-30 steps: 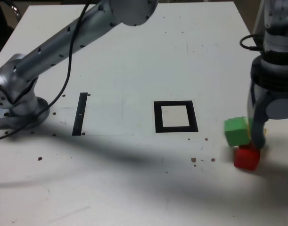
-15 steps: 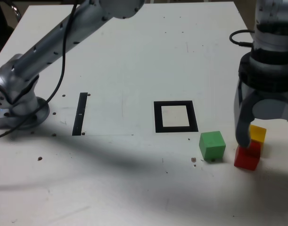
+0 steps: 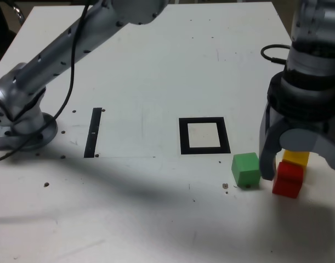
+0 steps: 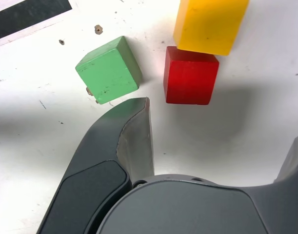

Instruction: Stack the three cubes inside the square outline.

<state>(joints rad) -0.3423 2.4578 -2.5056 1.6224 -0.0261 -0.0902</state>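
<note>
Right now the gripper (image 3: 299,167) hangs with its jaws spread and empty above the red cube (image 3: 288,179), which touches the yellow cube (image 3: 296,158) behind it; the green cube (image 3: 246,170) sits just outside one finger (image 4: 134,141), near the square outline (image 3: 204,135).

The green cube (image 3: 246,170) sits flat on the white table near its front right corner in the exterior view, turned a little askew, just off the black square outline's (image 3: 204,135) front right corner. Well apart from that outline — nearer the table's right edge — the red cube (image 3: 288,179) rests just beside the green one, the yellow cube (image 3: 296,158) touching its far side.
</note>
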